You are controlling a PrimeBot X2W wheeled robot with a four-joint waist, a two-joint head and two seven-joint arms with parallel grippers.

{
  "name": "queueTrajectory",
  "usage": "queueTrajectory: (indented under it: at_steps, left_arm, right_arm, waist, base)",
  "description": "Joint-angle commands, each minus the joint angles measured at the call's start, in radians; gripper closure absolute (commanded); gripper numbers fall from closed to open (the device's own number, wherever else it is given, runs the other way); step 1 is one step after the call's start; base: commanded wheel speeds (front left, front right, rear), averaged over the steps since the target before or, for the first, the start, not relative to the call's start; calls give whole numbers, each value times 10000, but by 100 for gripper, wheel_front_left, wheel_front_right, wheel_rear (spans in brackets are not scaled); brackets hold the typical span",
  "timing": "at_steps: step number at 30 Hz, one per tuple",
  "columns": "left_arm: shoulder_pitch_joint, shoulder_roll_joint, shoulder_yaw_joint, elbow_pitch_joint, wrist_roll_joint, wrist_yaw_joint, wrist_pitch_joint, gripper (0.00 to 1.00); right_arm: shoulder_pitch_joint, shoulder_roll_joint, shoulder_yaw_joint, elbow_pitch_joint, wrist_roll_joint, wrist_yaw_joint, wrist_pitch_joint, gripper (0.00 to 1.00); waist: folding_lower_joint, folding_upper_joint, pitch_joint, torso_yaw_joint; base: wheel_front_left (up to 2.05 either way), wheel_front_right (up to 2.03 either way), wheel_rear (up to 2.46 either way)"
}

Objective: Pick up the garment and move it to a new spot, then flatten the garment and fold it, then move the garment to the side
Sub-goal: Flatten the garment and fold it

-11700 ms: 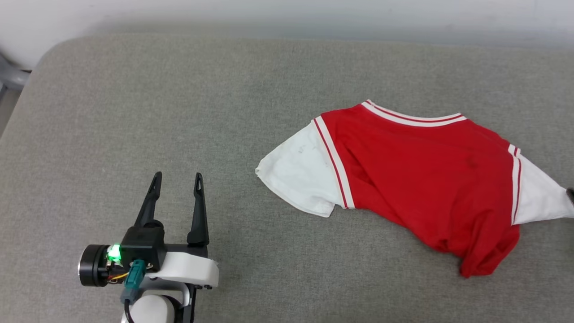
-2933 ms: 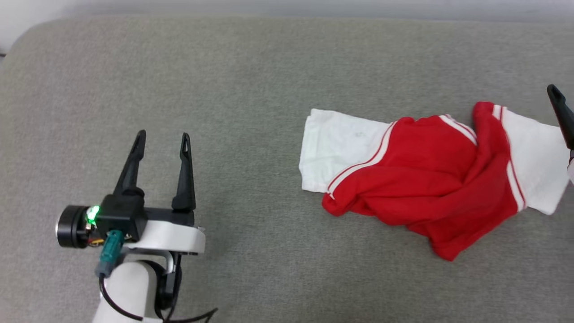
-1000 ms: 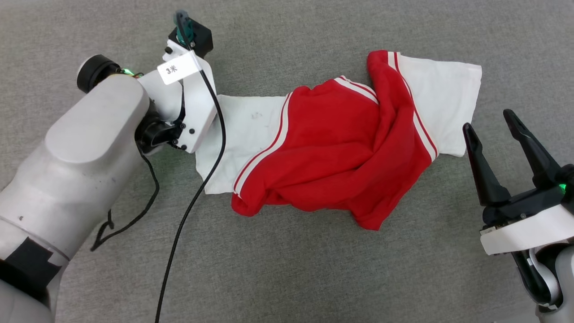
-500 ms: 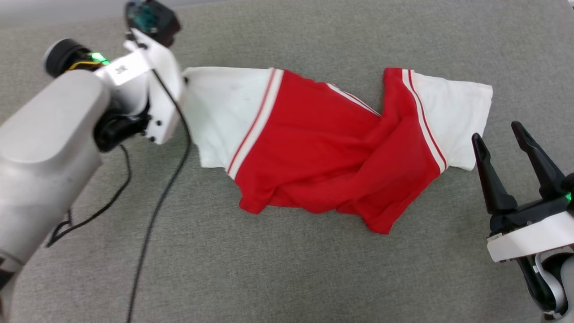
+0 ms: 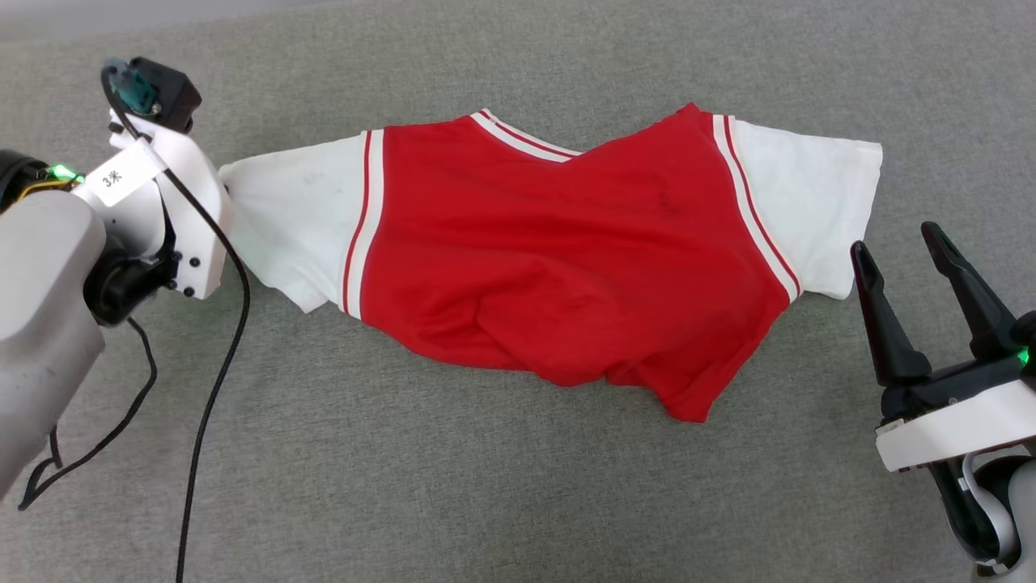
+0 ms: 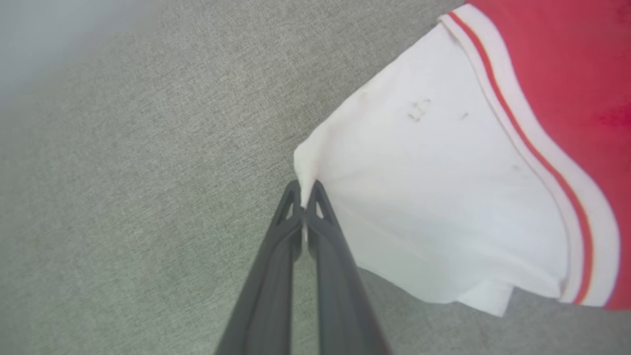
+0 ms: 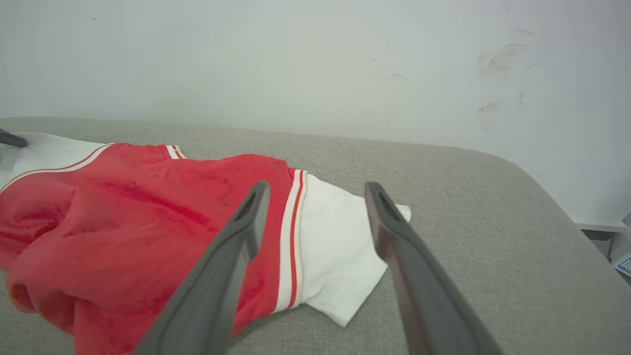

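Two risks stand out, starting at the left. The left gripper (image 6: 305, 190) is pinched together on just the corner of the white left sleeve (image 6: 434, 197), a thin bite at the hem. If the arm tugs hard, I judge the cloth could slip out, or the whole garment (image 5: 550, 267) could skid across the grey cushion (image 5: 486, 502) instead of stretching flat. The garment lies spread lengthwise across the middle of the cushion, its lower hem bunched and tucked under. The right sleeve (image 5: 809, 202) lies free, and the right gripper (image 5: 894, 241) hovers just beside it, fingers wide apart and holding nothing. With that end unanchored, a pull from the left would likely leave the bunched hem wrinkled.

The left wrist view shows the pinch itself, which the head view hides behind the wrist housing. The right wrist view shows the pale wall (image 7: 296, 59) behind the cushion and how high the red folds stand, which from above look nearly flat.
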State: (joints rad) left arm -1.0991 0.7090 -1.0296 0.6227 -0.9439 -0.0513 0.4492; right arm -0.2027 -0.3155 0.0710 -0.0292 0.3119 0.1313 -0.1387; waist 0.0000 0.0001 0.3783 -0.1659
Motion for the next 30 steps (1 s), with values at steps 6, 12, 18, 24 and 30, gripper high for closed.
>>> queueTrajectory:
  at_steps: [6, 12, 18, 24, 30]
  left_arm:
    - [389, -308, -110, 656, 16, 54, -285, 100]
    - [88, -551, -125, 1113, 274, -81, -977, 0]
    - [-798, -531, 151, 1082, 51, -372, -787, 0]
    - [-1712, -434, 79, 804, -387, -609, 872, 0]
    - [-1983, -336, -257, 624, -769, -694, 2606, 0]
  right_arm:
    - [-203, 128, 61, 100, -49, -11, -45, 0]
    - [-154, 187, -19, 128, -111, -11, -14, 0]
    - [40, 208, -151, 16, -152, -11, 68, 0]
    - [145, 259, -88, -145, -125, -11, 151, 0]
    - [-50, 274, 103, -237, -63, -11, 167, 0]
  waist:
    - [0, -1, 111, -153]
    - [0, -1, -15, -65]
    - [0, -1, -246, 146]
    - [0, -1, -217, 145]
    - [0, -1, 17, -93]
  base:
    - [0, 0, 0]
    - [0, 0, 0]
    - [0, 0, 0]
    - [0, 0, 0]
    - [0, 0, 0]
